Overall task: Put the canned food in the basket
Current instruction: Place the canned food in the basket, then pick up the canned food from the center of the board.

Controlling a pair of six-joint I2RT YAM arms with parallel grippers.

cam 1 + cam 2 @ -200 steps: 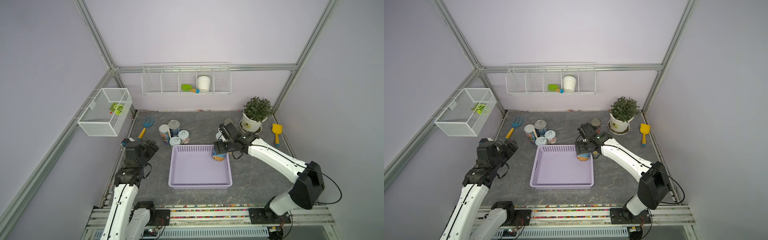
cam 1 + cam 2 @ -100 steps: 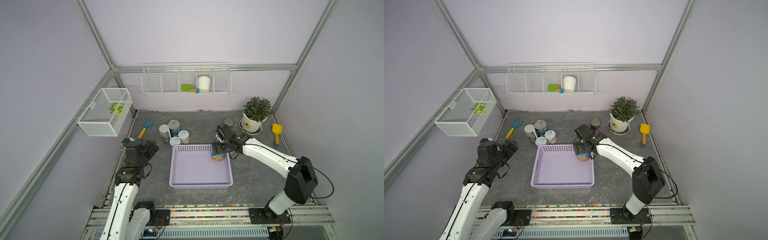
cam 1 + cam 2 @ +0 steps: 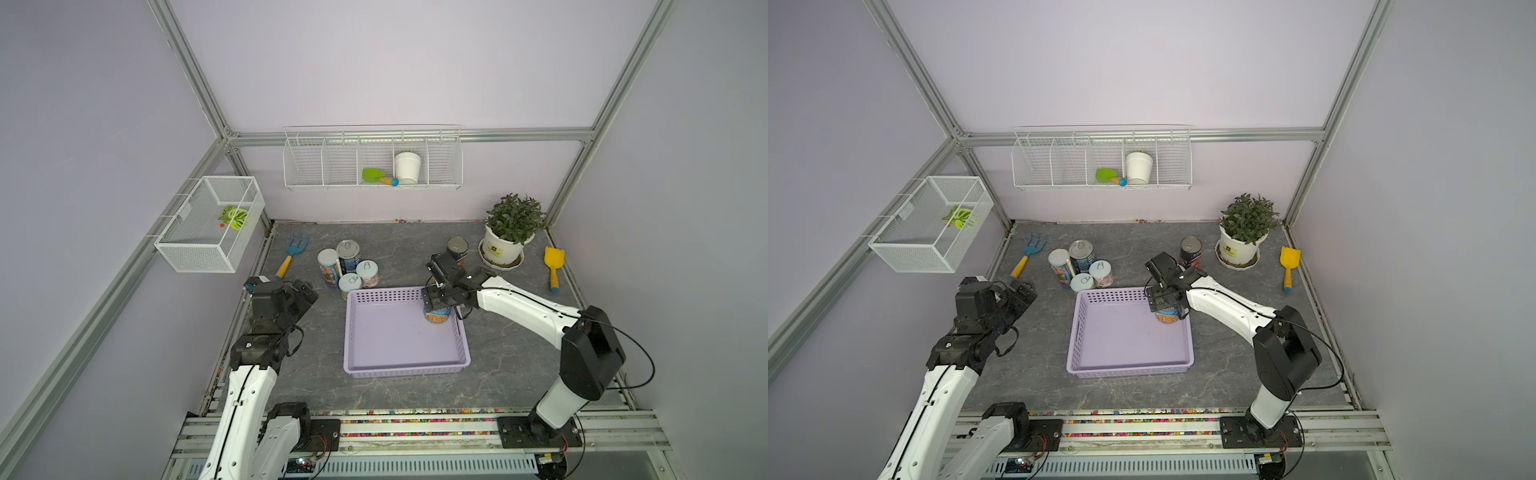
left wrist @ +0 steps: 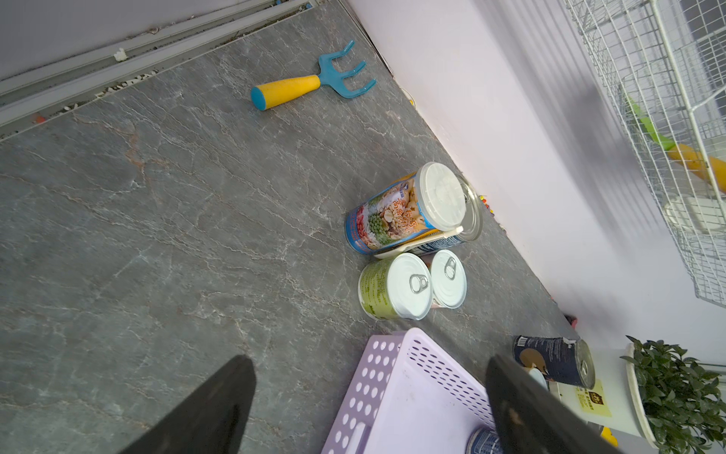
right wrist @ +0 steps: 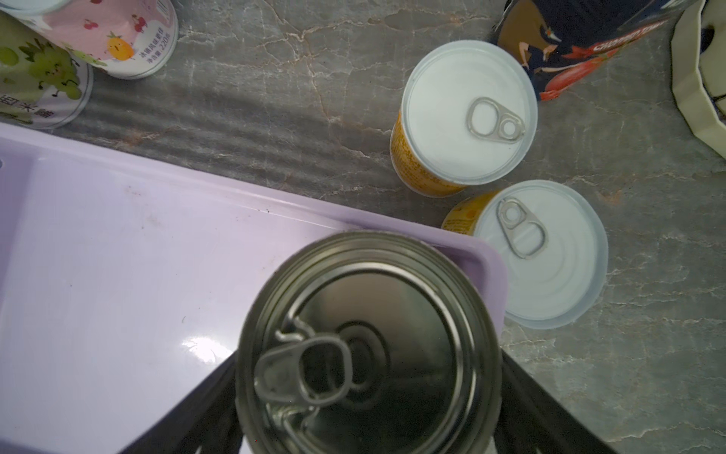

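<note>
The lavender basket point(image 3: 395, 336) point(image 3: 1125, 336) lies mid-table. My right gripper point(image 3: 436, 305) point(image 5: 367, 373) is shut on a silver-topped can point(image 3: 436, 318) point(image 5: 369, 346) at the basket's far right corner, one finger on each side; whether the can rests on the floor I cannot tell. Several cans point(image 3: 349, 266) point(image 4: 396, 243) stand close together beyond the basket's far left corner. A dark can point(image 3: 457, 247) stands by the plant, and two yellow cans point(image 5: 467, 114) with pale lids stand just outside the basket. My left gripper point(image 3: 305, 291) point(image 4: 369, 361) is open, left of the basket.
A potted plant point(image 3: 513, 232) stands at the back right with a yellow shovel point(image 3: 553, 266) beside it. A blue rake point(image 3: 293, 253) lies at the back left. White wire baskets point(image 3: 372, 160) hang on the back and left walls.
My right arm has swung a little to the left while the held can stays at the basket's far right corner. The left arm has not moved.
</note>
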